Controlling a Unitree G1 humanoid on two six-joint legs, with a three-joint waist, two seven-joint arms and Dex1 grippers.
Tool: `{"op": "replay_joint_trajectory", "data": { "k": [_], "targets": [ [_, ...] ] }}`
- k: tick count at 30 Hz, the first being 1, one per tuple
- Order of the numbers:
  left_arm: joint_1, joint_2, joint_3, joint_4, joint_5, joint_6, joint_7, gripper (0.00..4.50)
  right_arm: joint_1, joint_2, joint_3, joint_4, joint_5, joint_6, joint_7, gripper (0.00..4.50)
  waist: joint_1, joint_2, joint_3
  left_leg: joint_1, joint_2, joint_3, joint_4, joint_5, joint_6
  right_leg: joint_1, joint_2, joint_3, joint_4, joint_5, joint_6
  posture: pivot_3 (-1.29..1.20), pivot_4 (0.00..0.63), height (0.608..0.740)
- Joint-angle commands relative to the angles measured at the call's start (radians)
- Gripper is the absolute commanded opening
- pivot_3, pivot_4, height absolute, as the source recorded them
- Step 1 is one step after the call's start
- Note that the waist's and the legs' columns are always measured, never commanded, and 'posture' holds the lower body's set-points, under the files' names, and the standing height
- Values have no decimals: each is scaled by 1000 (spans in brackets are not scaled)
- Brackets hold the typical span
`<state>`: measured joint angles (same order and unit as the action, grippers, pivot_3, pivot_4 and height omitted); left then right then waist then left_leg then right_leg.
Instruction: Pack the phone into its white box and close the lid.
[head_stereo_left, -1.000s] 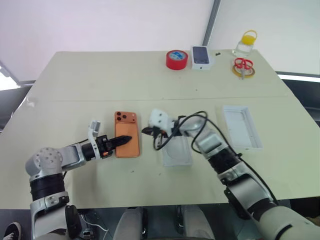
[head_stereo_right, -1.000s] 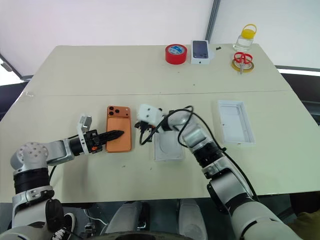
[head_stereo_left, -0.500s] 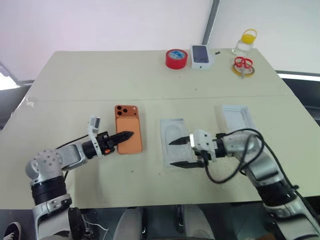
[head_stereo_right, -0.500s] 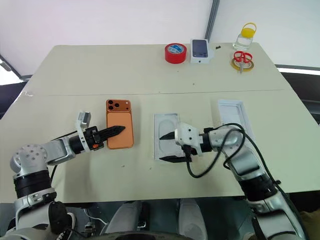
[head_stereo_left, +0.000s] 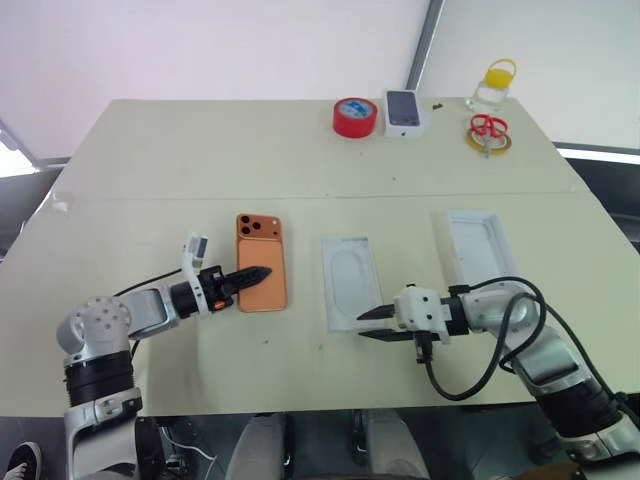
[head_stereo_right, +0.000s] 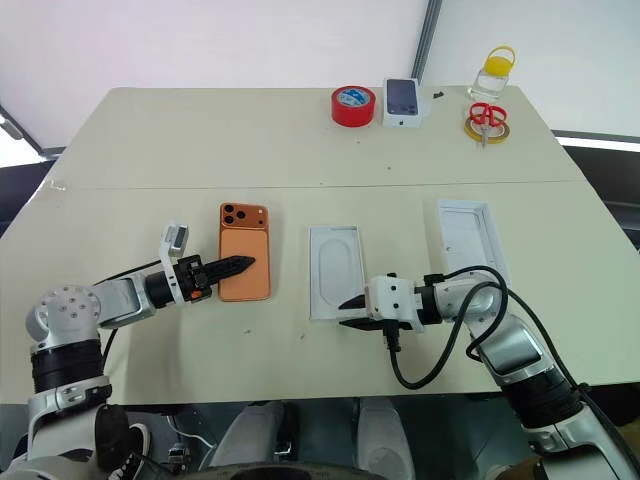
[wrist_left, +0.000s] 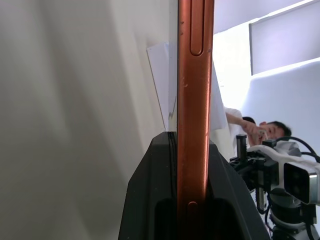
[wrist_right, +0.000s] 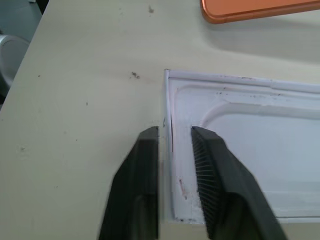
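my left gripper (head_stereo_left: 262, 272) pinches the flat orange phone (head_stereo_left: 261, 275) by its edge, nine o'clock of the white oval-recess insert (head_stereo_left: 350, 296). my right gripper's (wrist_right: 172, 150) fingers straddle that insert's rim, narrowly apart. the shallow white cardboard box (head_stereo_left: 481, 253) sits at three o'clock; dragging the insert could knock it.

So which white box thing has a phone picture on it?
The small white box at the table's far edge, beside the red tape roll. The insert and white tray are plain.
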<state>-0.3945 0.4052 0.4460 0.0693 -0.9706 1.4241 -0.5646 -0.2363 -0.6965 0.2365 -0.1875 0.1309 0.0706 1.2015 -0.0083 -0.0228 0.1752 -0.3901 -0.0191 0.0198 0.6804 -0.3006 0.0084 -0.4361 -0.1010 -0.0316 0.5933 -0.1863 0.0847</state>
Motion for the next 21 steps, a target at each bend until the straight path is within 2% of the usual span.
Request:
{"op": "replay_joint_trajectory", "data": {
  "k": [1,6,7,9,15,21],
  "targets": [
    [-13,4,17,-7,-28,-16,-7,0,-3,9,11,6,4,-6,-9,1059,2,0,0,0,0,0,0,0,0,0,0,0,0,0,0,0,150,740],
    [-37,-13,39,-6,-53,-9,13,0,-16,11,33,18,-8,-5,-19,1059,2,0,0,0,0,0,0,0,0,0,0,0,0,0,0,0,150,740],
    [-45,-20,43,-8,-60,-4,20,0,-19,11,38,25,-15,-10,-20,482,2,0,0,0,0,0,0,0,0,0,0,0,0,0,0,0,150,740],
    [-55,-35,37,-29,-61,-9,37,0,-29,19,40,27,-11,-5,-24,35,2,0,0,0,0,0,1,0,0,0,0,0,0,0,0,0,150,740],
    [-100,-127,23,-90,-75,-45,130,0,-107,91,69,41,-43,44,-88,35,1,-1,0,0,0,0,1,0,0,0,0,0,0,0,0,0,150,740],
    [-190,-191,23,-8,-40,-144,210,0,-196,192,145,123,-174,79,-213,35,0,-1,0,0,-1,0,1,1,-1,0,0,0,1,1,1,0,150,740]
  ]
}}
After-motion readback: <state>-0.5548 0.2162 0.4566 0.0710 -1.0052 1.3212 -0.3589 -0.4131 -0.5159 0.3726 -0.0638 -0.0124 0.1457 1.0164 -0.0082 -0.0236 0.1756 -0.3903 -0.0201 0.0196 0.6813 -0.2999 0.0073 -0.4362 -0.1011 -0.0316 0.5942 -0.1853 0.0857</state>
